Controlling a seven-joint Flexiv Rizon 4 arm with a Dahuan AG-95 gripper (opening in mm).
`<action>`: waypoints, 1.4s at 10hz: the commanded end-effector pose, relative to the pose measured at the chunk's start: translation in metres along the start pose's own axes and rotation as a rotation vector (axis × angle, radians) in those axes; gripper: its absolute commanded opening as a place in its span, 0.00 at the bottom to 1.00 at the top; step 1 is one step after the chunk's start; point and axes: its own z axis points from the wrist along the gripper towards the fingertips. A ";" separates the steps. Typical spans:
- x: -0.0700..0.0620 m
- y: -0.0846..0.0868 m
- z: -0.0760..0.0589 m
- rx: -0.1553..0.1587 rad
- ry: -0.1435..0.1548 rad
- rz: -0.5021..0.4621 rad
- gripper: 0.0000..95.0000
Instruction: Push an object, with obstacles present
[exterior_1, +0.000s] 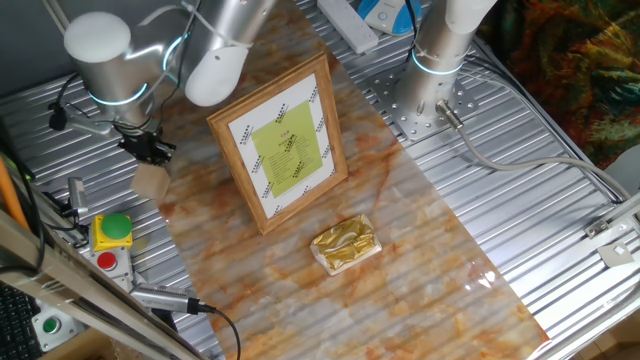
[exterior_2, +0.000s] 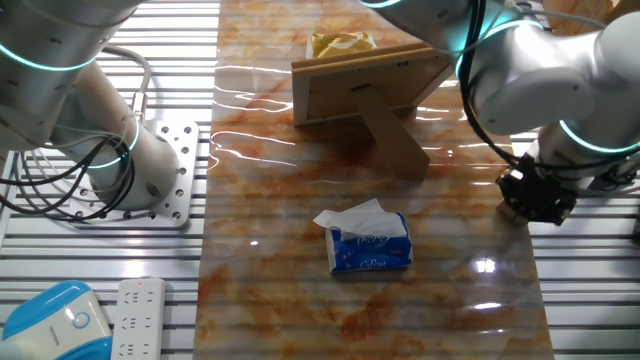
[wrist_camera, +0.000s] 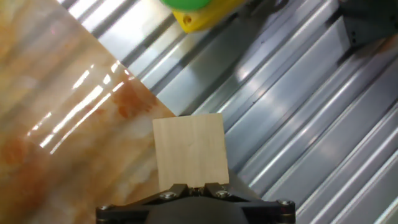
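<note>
The small light-tan wooden block (exterior_1: 152, 180) sits at the left edge of the marble mat, partly over the ribbed metal table. In the hand view the block (wrist_camera: 190, 149) fills the centre. My gripper (wrist_camera: 200, 186) is shut, and its closed fingertips rest against the block's near face. The gripper (exterior_1: 150, 150) stands just behind the block, and it also shows in the other fixed view (exterior_2: 537, 195). The light-wood picture frame (exterior_1: 283, 140) stands upright mid-mat, seen from its back in the other fixed view (exterior_2: 370, 80). The gold foil packet (exterior_1: 345, 243) lies in front of it.
A yellow box with a green button (exterior_1: 112, 232) sits on the metal table close to the block, also in the hand view (wrist_camera: 199, 9). A blue tissue pack (exterior_2: 370, 245) lies on the mat behind the frame. A second arm's base (exterior_1: 440, 50) stands at the back.
</note>
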 end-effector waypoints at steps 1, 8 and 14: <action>-0.003 0.002 0.001 -0.007 -0.011 0.007 0.00; -0.015 0.013 0.002 -0.012 -0.023 0.030 0.00; 0.004 -0.014 -0.004 -0.022 0.036 0.021 0.00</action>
